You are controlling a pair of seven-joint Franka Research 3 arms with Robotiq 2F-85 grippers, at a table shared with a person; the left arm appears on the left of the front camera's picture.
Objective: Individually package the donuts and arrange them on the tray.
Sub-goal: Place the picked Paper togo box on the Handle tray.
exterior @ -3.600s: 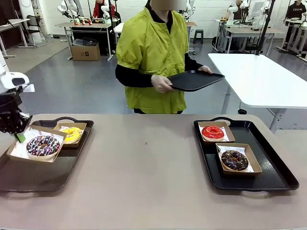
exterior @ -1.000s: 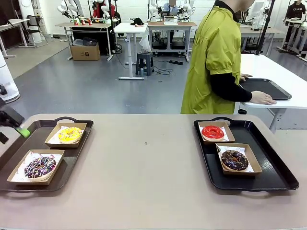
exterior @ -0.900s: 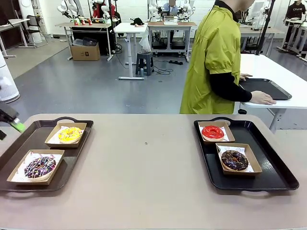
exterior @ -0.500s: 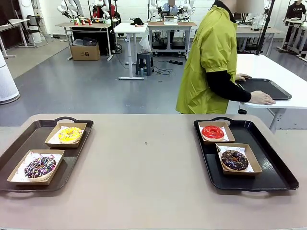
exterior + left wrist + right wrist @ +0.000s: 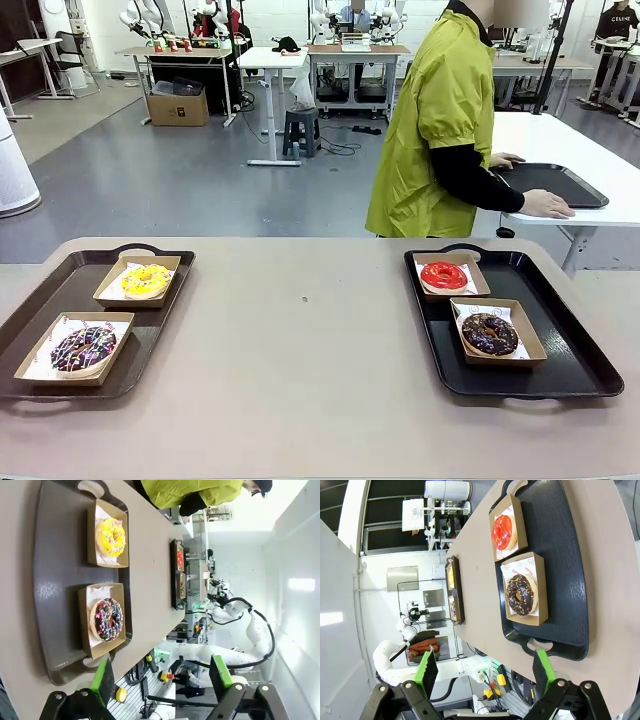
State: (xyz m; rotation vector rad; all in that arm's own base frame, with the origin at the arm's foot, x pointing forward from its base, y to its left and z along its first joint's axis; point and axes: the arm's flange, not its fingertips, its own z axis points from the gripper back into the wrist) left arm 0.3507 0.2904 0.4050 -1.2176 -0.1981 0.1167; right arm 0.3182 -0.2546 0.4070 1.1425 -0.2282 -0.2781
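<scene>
Each of the donuts lies in its own paper-lined cardboard box. The yellow-iced donut (image 5: 146,280) and the dark donut with coloured sprinkles (image 5: 83,349) are on the left tray (image 5: 45,297). The red-glazed donut (image 5: 443,275) and the chocolate donut (image 5: 490,334) are on the right tray (image 5: 567,335). My left gripper (image 5: 161,677) hangs open high up, off to the left of the left tray (image 5: 55,580). My right gripper (image 5: 485,669) is open off to the right of the right tray (image 5: 565,555).
A person in a yellow-green top (image 5: 440,120) stands at the far right, turned away, both hands on a spare black tray (image 5: 555,185) on a white side table (image 5: 590,215). Bare tabletop (image 5: 300,340) lies between the two trays.
My left gripper has drawn back past the picture's left edge, out of the front view. The person has moved from the middle to the white side table on the right. The sprinkled donut in its box has been set down on the left tray; the other donuts, boxes and trays have not moved.
</scene>
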